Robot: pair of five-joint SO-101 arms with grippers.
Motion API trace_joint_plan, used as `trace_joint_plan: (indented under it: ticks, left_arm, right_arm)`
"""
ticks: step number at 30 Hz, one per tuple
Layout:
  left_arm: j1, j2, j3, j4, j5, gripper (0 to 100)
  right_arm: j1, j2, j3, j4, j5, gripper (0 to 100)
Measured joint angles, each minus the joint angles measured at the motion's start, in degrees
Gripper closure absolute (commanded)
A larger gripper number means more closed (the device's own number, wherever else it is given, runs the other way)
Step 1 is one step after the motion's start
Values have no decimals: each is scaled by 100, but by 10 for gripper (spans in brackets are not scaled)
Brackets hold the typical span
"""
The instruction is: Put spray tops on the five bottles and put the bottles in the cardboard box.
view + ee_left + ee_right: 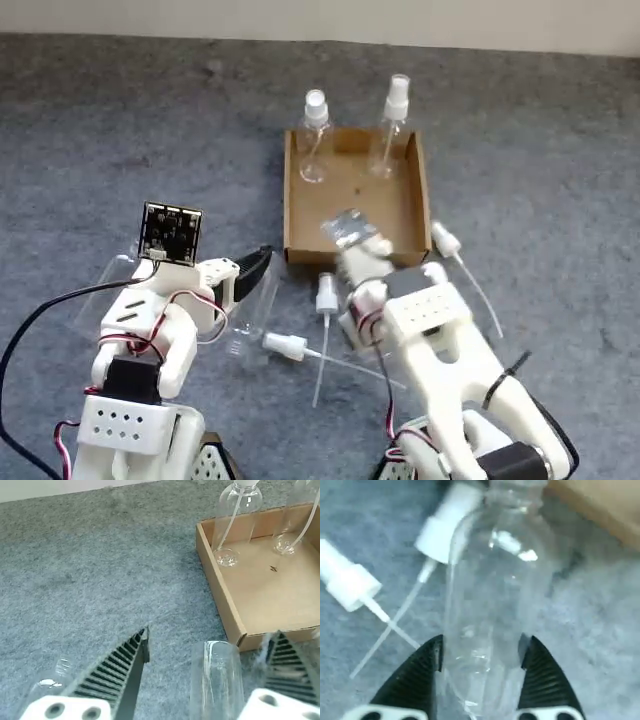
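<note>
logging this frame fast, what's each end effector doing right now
left end effector: open, uncapped bottle between its fingers
right end effector: closed on a clear bottle

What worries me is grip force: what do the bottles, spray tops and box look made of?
Bottles: clear and glossy, with bright highlights; likely plastic, though glass can't be ruled out. Spray tops: opaque white plastic by the look, smooth, with thin pale tubes. Box: matte brown cardboard, with raw-cut rims.

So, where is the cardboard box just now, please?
High view: the box sits slightly right of centre, two topped bottles standing at its far wall.
</note>
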Motion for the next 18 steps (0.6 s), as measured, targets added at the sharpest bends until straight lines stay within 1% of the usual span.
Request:
trace_joint_plan:
  ticks: [5, 9, 11, 15, 18]
  left_arm:
    - [0, 0, 0, 0, 0, 692]
    - [9, 9, 0, 0, 0, 692]
    - [193, 9, -9, 35, 0, 708]
    - [598, 9, -97, 352, 0, 798]
    - [870, 255, -343, 510, 0, 813]
  right_arm:
    - [826, 0, -1266, 1143, 580, 985]
    - [1609, 0, -2040, 1925, 1371, 985]
    - [2145, 0, -2259, 2013, 1820, 985]
    - [3349, 0, -2347, 2031, 2813, 985]
    - [4176, 0, -2347, 1934, 3552, 985]
